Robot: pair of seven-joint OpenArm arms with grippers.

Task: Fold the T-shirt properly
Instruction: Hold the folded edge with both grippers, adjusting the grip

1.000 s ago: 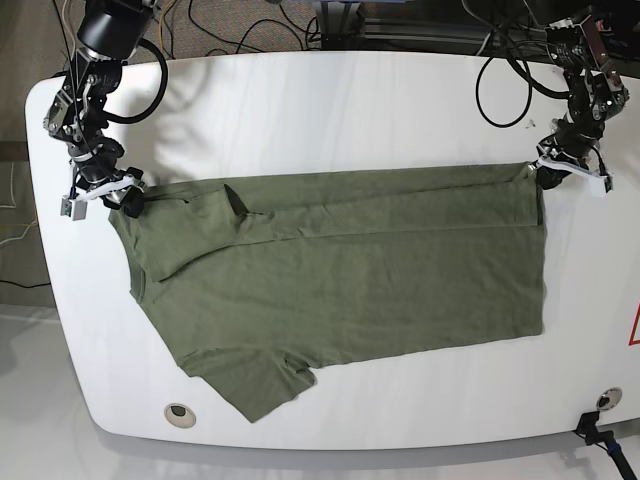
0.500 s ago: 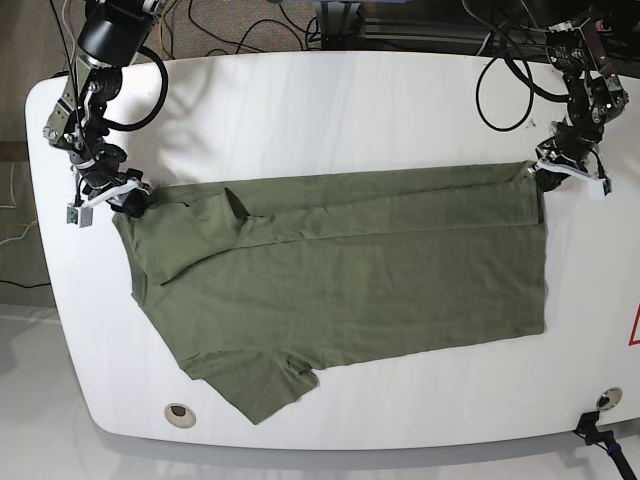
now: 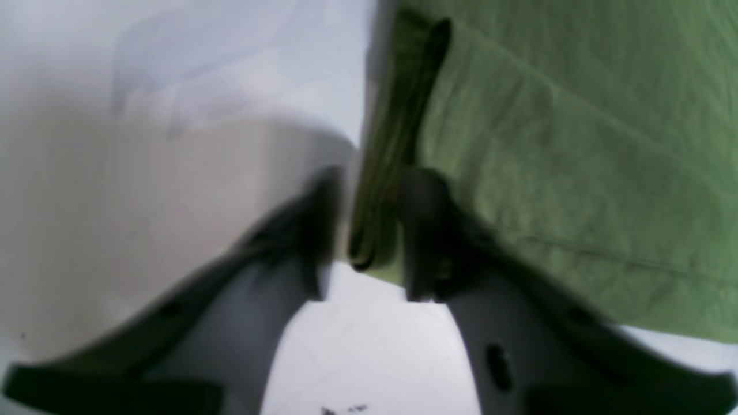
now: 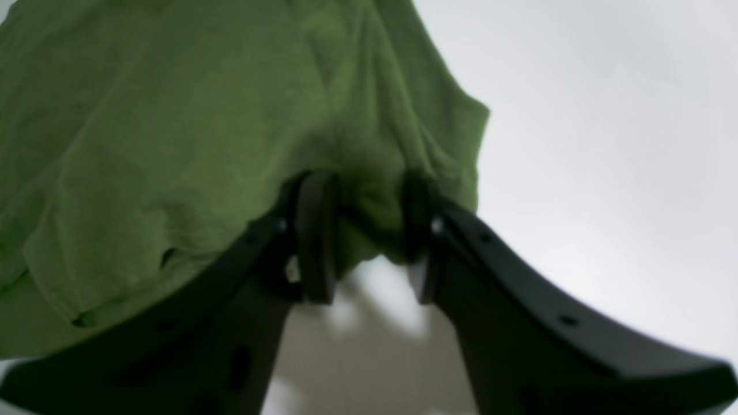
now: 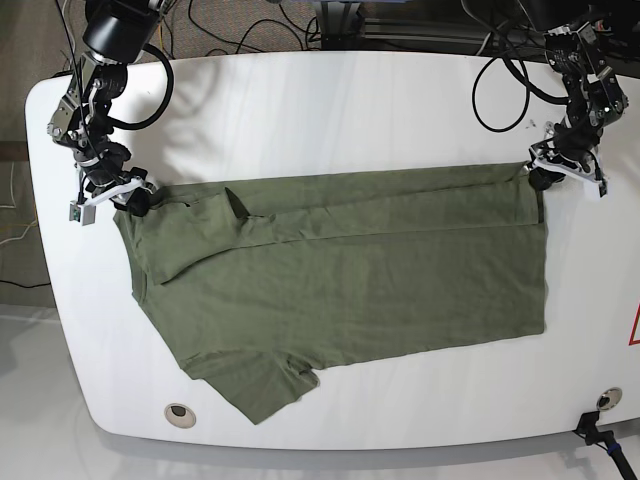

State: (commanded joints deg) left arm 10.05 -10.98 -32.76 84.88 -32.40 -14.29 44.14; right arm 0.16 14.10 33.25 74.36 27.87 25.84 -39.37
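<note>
T-shirt (image 5: 370,280) lies part-folded on the desk (image 5: 300,110), nearer the base cam than both pincers, prob. so they can work its far corners. L pincer (image 3: 369,236) is wide, straddling the far-right corner; R pincer (image 4: 369,239), also apart, has bunched cloth betw. its tips, far left.

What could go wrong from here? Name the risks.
The left fingers stand open around a narrow folded corner of the T-shirt, so closing might catch only some layers. The right fingers straddle bunched cloth, so lifting could set creases.
</note>
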